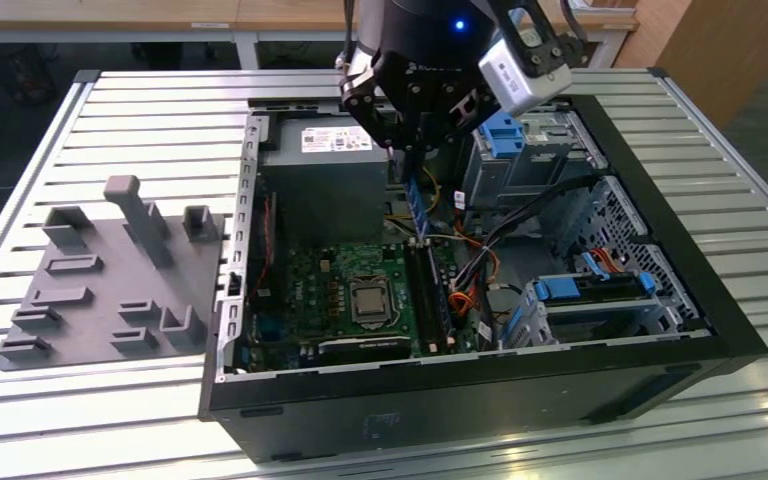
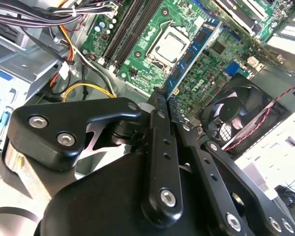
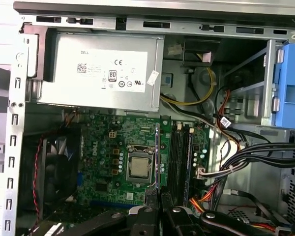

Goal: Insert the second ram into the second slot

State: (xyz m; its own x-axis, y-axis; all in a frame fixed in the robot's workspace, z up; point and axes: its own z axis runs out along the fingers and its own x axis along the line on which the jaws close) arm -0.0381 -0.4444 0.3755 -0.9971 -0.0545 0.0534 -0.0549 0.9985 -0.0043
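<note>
**Ram held on end above the slots**

My pincer (image 1: 407, 158) is clamped on the upper end of the second ram (image 1: 418, 210), my fingers no further apart than the thickness of the stick. I hang over the open computer case (image 1: 704, 330), which lies on its side on the slatted desk (image 1: 131, 110).

The stick's long axis runs down from me toward the motherboard (image 1: 317, 290), close to upright. In the second wrist view the second ram (image 2: 191, 54) reaches straight away from my pincer (image 2: 162, 96).

The memory slots (image 1: 432, 295) lie flat on that board. Their length runs from far to near, just to the exterior view's right of the processor socket (image 1: 361, 297). The ram's lower end sits by the far end of those slots; whether it touches them I cannot tell.

In the first wrist view the second ram (image 3: 157, 152) shows edge-on, just beside the memory slots (image 3: 179, 152). By my judgement the two axes are crossed: the stick stands while the slot lies flat.
</note>
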